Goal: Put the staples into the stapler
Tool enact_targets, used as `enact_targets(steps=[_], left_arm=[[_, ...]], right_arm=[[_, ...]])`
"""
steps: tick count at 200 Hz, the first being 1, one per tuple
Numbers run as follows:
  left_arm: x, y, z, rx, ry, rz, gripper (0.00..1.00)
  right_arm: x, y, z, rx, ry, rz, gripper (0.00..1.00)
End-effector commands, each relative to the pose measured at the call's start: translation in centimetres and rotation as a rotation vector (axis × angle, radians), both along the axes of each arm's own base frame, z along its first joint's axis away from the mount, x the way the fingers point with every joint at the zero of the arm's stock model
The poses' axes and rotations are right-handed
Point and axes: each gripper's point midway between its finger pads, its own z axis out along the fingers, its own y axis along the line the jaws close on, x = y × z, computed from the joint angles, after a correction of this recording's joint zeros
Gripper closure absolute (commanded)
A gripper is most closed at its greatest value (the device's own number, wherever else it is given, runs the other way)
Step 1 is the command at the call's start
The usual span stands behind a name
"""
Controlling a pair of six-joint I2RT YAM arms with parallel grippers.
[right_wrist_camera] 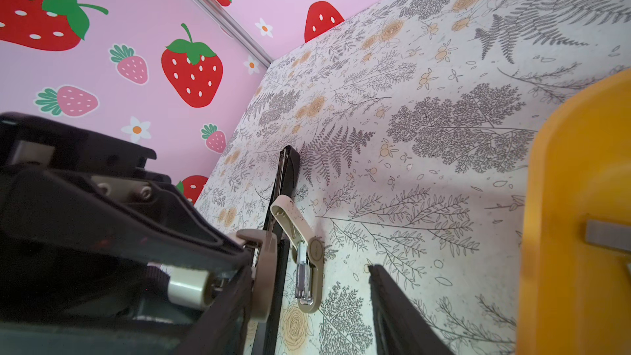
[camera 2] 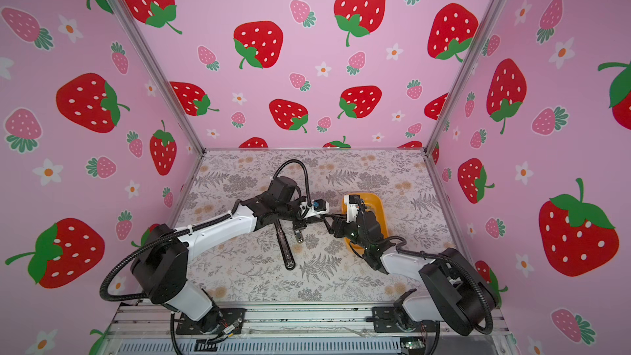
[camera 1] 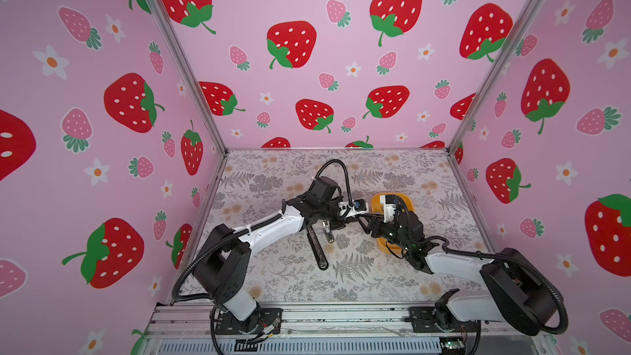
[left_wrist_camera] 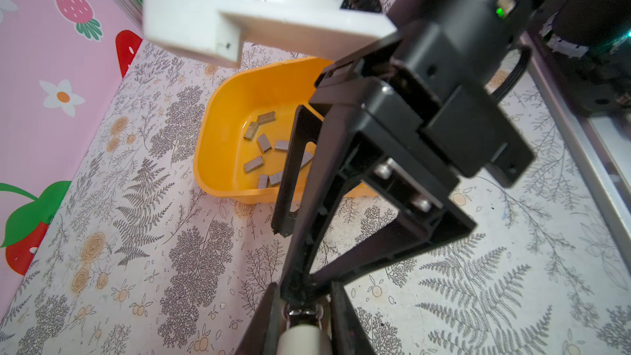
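The staples (left_wrist_camera: 263, 142) lie loose in the yellow tray (left_wrist_camera: 213, 145), just behind the right hand (left_wrist_camera: 290, 259) and under its wrist. The short grey strips lie flat, their long axes pointing many different ways.

The right hand's fingers stand apart with nothing between them, and one fingertip (left_wrist_camera: 295, 278) reaches right up to the left hand (left_wrist_camera: 304, 302). The left hand is clamped tight on a small beige piece (right_wrist_camera: 264, 268) with a metal clip. It looks like part of a stapler, though the view is too close to be sure.

Below the left hand, on the worktop (camera 1: 273, 278), a beige stapler (right_wrist_camera: 309, 268) lies swung open at its hinge. Its metal channel faces up, and its long axis runs from under that hand back toward the arm bases. Just beside it a long black stapler (camera 1: 317, 247) lies roughly parallel, reaching further back toward the bases.

In both top views the left arm stretches forward and inward, its forearm low over the worktop. The right arm reaches inward across the tray, so the two hands meet tip to tip near the middle.
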Motion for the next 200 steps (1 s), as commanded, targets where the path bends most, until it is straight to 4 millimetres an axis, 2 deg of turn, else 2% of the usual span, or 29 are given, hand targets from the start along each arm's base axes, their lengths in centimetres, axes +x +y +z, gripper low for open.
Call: enact_targets(steps=[1,91,143,172,200], left_arm=[[-1.5,-1.5,5.0,-0.17,-0.07,-0.107,1.0],[-1.3,-0.3,7.6,-0.295,-0.053,-0.08,1.0],[-1.7,0.3,8.5,-0.336,-0.046,-0.078,1.0],[-1.7,0.5,8.3,-0.325,-0.028,-0.076,1.0],[-1.5,1.3,7.8,-0.31,0.0,-0.056,1.0]], right_arm=[[0.1,-0.1,-1.0,-0.017,0.03,-0.018,0.44],[0.1,-0.3,-2.7,-0.039,0.058,-0.027,0.46],[0.2,-0.2,-3.3,-0.046,0.071,-0.028,0.53],[0.1,0.2,-2.7,-0.033,0.058,-0.005,0.54],[0.0,-0.3,-1.0,-0.039,-0.008,-0.012,0.54]])
